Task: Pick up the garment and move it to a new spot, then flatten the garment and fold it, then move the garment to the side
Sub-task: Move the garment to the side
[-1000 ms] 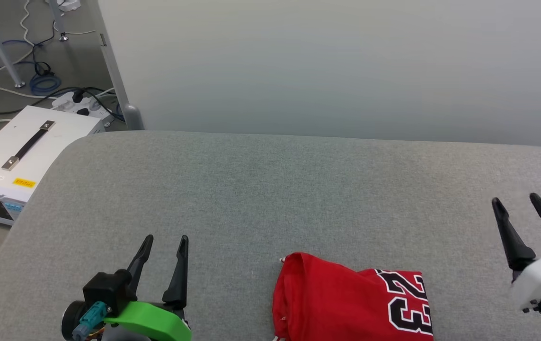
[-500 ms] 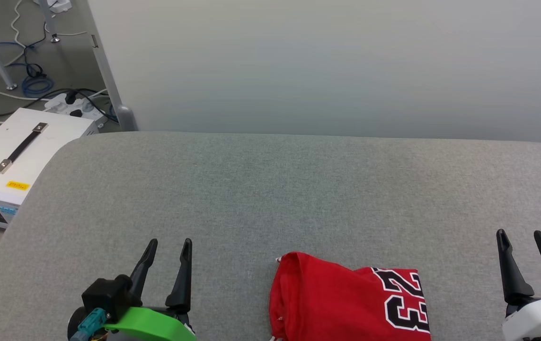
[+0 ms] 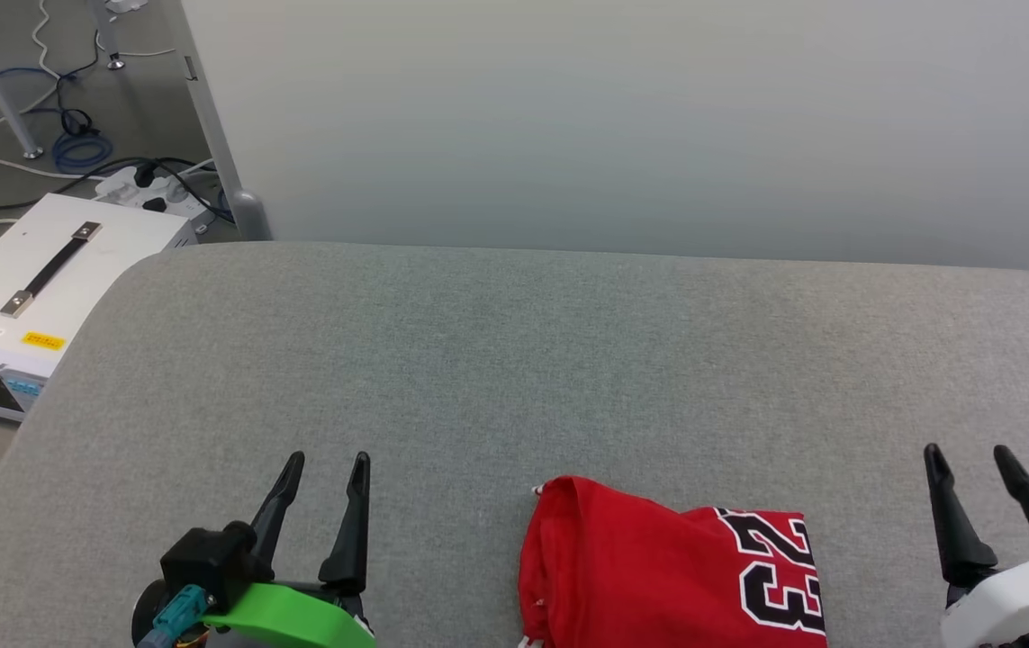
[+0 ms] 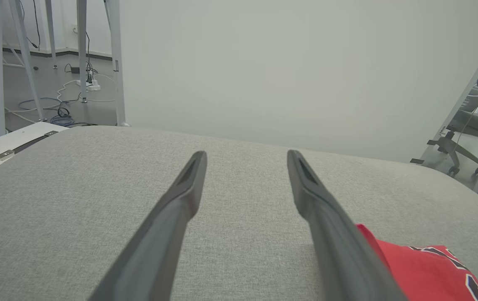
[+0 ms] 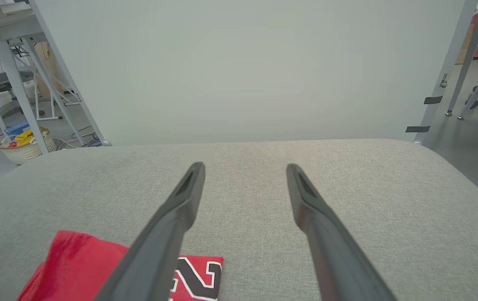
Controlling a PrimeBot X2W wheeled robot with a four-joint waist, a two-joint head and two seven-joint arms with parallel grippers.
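While both stand released and empty, left pincer (image 3: 328, 463) and right pincer (image 3: 966, 453) hover over the grey table (image 3: 514, 360). The garment (image 3: 649, 567) lies between them at the near edge, touching neither. It is a folded red bundle, its visible span running left-right, near part cut off. "23" lies sideways at its right end. Versus a second ago, right pincer sits nearer the robot; garment unmoved.
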